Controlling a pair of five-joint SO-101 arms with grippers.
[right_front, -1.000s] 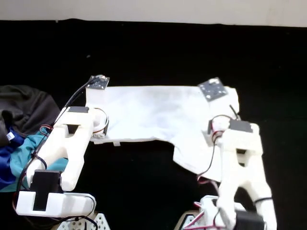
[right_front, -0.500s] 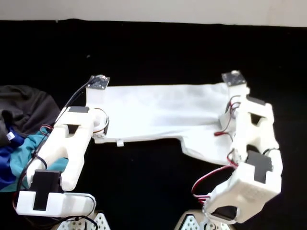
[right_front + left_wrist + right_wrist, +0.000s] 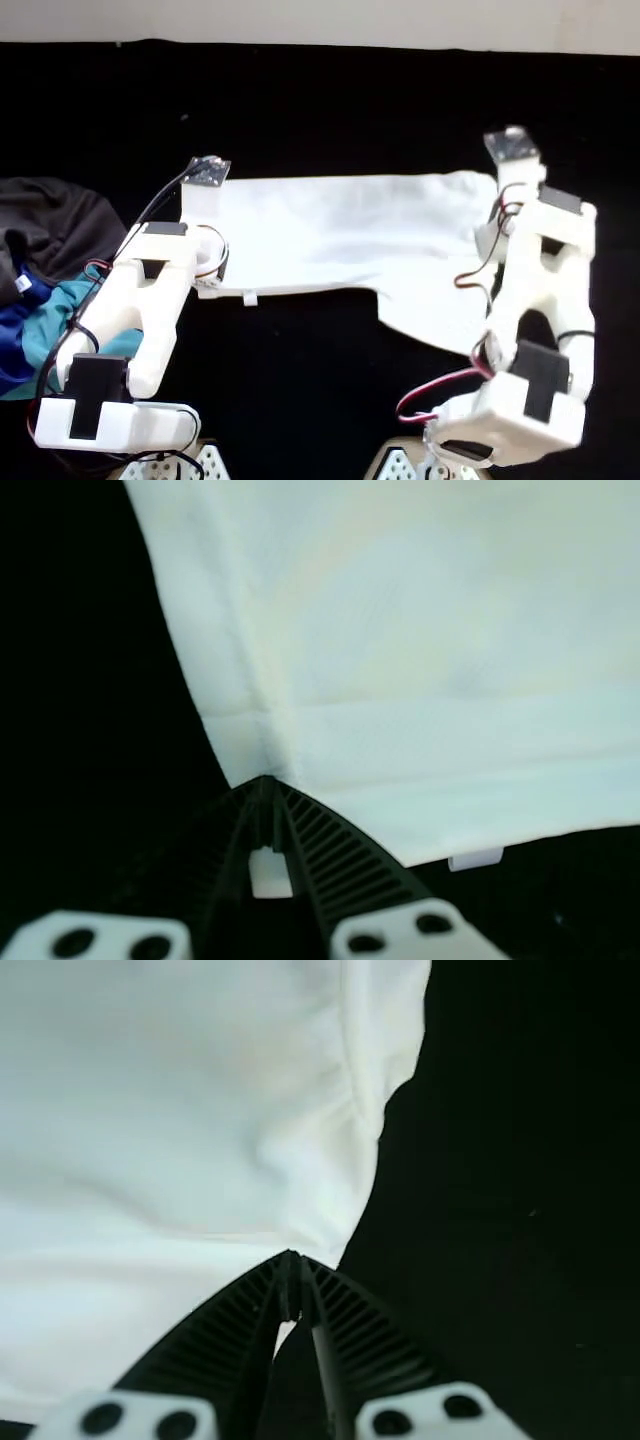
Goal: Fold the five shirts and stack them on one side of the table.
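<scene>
Left wrist view: the left gripper (image 3: 265,788) is clamped on a corner of the one white shirt (image 3: 420,630); the right gripper (image 3: 291,1263) pinches its opposite end. It lies spread on the table (image 3: 320,100), apart from one heap of coloured shirts (image 3: 45,270).

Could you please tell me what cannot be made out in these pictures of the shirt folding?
High view: the right arm hides the right edge of the white shirt.
High view: the pile of shirts is bunched and cut off by the picture's edge, so its count is unclear.
Wrist views: the shirt runs past the picture edges; the left fingers and right fingers cover the bits they pinch.
</scene>
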